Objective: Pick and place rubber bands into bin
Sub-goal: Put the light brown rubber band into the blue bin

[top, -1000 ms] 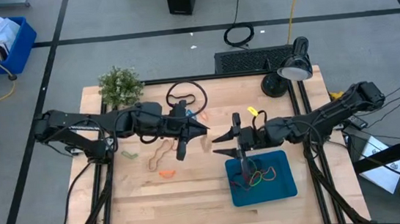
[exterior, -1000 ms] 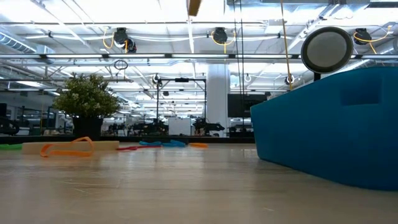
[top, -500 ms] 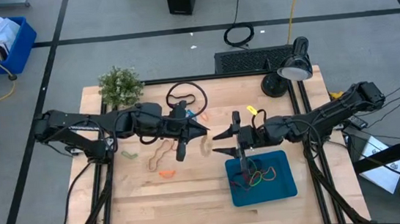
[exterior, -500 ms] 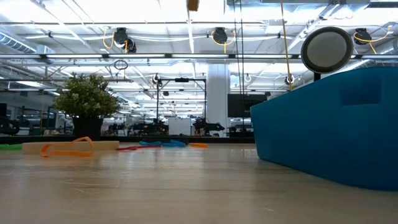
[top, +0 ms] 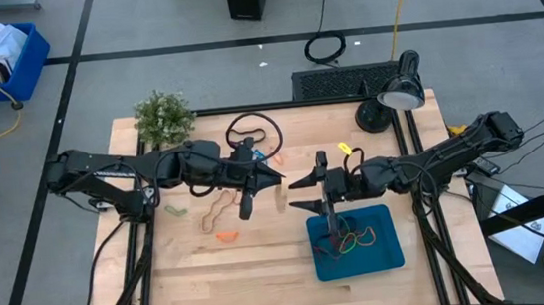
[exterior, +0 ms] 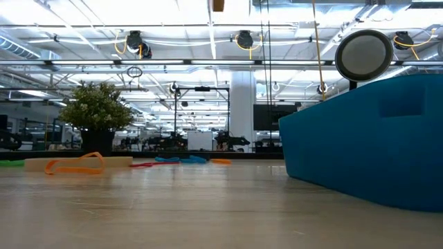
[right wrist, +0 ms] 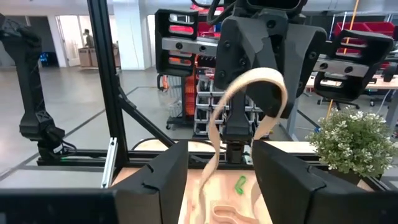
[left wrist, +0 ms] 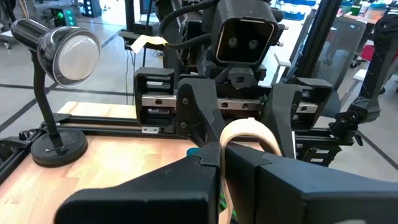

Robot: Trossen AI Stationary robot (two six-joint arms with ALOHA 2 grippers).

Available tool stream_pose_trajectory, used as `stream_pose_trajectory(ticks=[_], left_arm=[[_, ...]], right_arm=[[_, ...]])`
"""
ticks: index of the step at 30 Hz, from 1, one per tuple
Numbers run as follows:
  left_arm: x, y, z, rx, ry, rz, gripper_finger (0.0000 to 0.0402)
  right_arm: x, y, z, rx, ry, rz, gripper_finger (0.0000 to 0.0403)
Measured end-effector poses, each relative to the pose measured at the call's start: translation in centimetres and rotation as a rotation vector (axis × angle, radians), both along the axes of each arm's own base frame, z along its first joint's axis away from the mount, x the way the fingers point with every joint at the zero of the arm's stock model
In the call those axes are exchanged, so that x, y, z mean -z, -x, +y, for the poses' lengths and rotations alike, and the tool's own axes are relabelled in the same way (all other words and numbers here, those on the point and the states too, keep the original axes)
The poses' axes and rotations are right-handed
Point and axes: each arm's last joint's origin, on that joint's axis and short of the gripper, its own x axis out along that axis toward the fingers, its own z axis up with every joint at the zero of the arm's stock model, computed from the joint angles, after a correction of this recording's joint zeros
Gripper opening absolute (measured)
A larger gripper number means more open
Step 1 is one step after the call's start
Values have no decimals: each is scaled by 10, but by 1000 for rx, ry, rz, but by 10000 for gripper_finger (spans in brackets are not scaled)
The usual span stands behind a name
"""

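**Tan band up in the air, mid-worktop, with the bin just off to the right**

Starting at the left: loose rubber bands (top: 220,212) lie scattered on the worktop (top: 193,270) — a tan squiggle, an orange one just below it, a green one further left near the plant (top: 162,116). All thin, floppy loops; I'd judge them nearly weightless and apt to stretch or flick away rather than resist.

Moving to centre, the left pincer (top: 276,176) hangs above the boards with its fingers pressed together on a tan band (left wrist: 247,132), which arches up out of the closed tips and droops (no stiffness in it at all). A pinch across one strand, as here, looks the sensible hold; the rest of the loop simply dangles.

Directly facing it is the right pincer (top: 296,195), fingers spread wide and holding nothing, its own camera looking straight at that tan loop (right wrist: 245,106) between them. If it means to take the band, a free stretch of the hanging loop is the place.

Rightmost, the teal bin (top: 390,254) sits flat near the front edge, several coloured bands already inside, close below the right pincer.
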Motion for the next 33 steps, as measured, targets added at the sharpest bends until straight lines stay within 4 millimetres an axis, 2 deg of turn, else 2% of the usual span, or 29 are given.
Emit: stream_pose_trajectory(ticks=[10,15,20,33], left_arm=[[0,0,0,1,-6,-1,12],[0,0,0,1,-4,0,28],[0,0,0,1,-3,0,29],[0,0,0,0,0,2,30]], right_arm=[[0,-1,0,-3,-42,-3,173],[8,-14,6,-81,-50,-54,170],[15,-21,8,-76,-45,-58,169],[13,-21,6,-46,-66,-71,163]])
